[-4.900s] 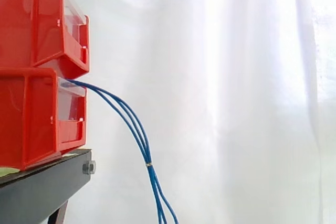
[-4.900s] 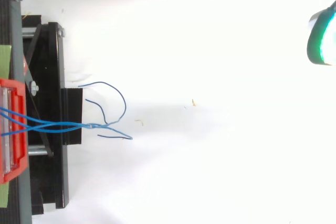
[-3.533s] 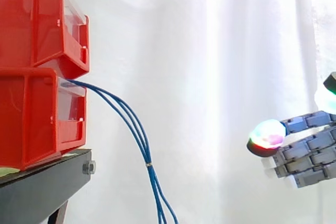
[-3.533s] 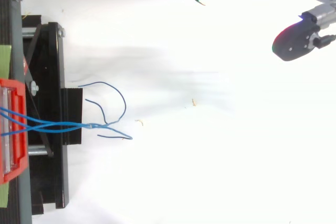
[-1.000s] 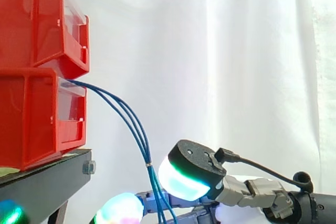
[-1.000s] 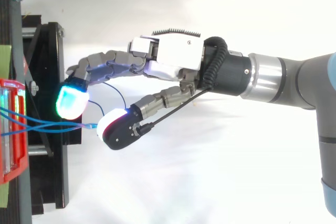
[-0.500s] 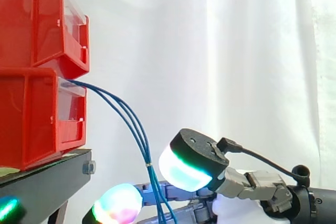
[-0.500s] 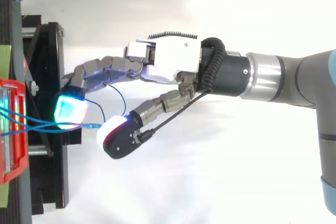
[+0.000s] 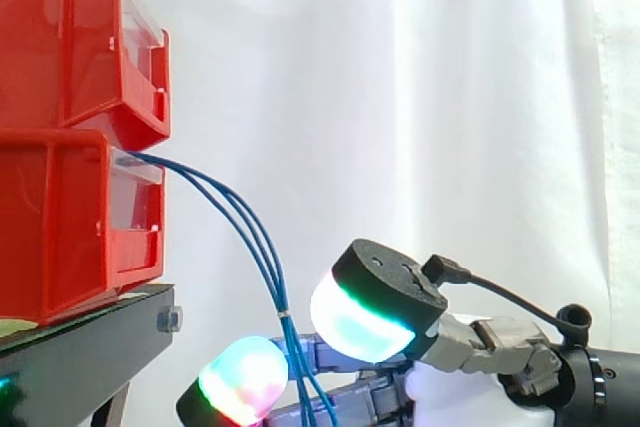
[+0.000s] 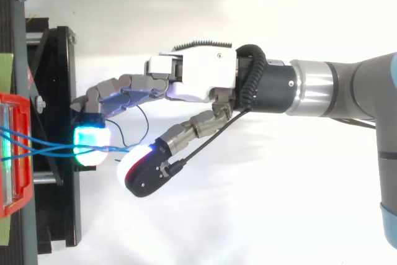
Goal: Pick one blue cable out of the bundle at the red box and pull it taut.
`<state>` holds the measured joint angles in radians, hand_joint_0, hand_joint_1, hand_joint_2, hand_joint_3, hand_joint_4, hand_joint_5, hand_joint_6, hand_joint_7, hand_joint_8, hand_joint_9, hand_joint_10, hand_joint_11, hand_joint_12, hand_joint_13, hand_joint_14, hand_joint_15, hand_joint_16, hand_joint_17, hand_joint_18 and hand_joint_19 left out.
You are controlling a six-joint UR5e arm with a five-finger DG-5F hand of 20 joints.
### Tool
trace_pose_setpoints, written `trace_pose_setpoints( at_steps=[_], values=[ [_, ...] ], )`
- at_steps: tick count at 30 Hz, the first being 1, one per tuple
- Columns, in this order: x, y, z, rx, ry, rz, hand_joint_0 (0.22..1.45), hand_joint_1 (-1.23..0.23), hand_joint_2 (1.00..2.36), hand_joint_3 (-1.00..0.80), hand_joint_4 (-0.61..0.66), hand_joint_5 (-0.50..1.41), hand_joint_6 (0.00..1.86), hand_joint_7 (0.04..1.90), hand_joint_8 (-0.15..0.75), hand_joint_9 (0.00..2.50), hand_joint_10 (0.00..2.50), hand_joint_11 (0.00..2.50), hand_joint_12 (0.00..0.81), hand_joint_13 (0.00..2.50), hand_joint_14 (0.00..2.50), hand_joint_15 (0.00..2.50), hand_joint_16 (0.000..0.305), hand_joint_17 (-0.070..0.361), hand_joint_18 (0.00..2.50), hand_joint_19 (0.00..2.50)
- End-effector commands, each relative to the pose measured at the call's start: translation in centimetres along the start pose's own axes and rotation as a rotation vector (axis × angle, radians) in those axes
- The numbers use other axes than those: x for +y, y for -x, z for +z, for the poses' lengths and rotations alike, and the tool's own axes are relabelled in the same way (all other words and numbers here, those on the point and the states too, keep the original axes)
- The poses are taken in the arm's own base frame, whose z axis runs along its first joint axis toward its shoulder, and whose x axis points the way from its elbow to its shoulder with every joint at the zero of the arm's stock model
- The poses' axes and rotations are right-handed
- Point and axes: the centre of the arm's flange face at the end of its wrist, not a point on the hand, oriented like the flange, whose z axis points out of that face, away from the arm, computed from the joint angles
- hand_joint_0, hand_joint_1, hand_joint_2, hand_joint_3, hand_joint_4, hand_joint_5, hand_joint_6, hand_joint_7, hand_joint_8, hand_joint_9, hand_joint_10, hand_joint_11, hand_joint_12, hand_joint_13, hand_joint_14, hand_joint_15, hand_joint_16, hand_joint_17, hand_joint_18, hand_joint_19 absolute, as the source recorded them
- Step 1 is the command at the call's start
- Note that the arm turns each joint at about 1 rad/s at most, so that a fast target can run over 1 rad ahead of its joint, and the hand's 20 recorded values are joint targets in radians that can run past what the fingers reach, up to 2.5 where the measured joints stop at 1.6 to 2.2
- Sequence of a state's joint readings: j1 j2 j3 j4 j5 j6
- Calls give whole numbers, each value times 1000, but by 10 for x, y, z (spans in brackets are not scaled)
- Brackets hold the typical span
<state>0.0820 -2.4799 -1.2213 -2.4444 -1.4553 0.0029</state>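
Lower red box (image 9: 70,227) sits on the black stand (image 9: 80,357), with a second bin (image 9: 70,37) stacked on top. The blue cables (image 9: 245,227) exit the red box's front and droop to its right, tied into one bundle. Right of the red box is the hand (image 10: 198,76), fingers (image 10: 92,138) and thumb apart around the bundle, nothing clamped. Looks like approach-to-grasp. Next: isolate one strand, pinch, pull away from the red box. Likely snags: the tie, and the stand edge crowding the fingertips.

No lettering, number or sign is legible (not even on the red bins (image 9: 70,217)).
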Motion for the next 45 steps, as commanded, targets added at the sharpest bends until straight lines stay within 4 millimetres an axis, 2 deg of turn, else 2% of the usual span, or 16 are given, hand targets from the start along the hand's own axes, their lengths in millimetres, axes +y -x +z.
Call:
trace_pose_setpoints(
  at_steps=[1,15,26,36,45],
  values=[
    [3,4,0,-3,4,-2,589,-731,1003,-455,252,-105,501,1229,336,451,3,156,368,233,4,113,54,121,235,180],
    [15,4,10,0,28,-5,599,-738,1005,-438,240,-104,516,1251,338,460,3,177,368,239,4,118,54,121,240,187],
    [15,-4,10,2,25,-39,603,-744,1005,-438,239,-109,531,1233,338,466,4,180,369,244,3,119,54,121,250,185],
    [15,-1,10,4,26,-37,605,-743,1005,-418,239,-112,556,1208,338,478,4,188,370,254,3,118,54,121,254,184],
    [16,4,10,-1,28,-30,619,-729,1010,-356,222,-130,647,1097,339,485,5,205,368,259,4,126,54,121,263,191]
  ],
)
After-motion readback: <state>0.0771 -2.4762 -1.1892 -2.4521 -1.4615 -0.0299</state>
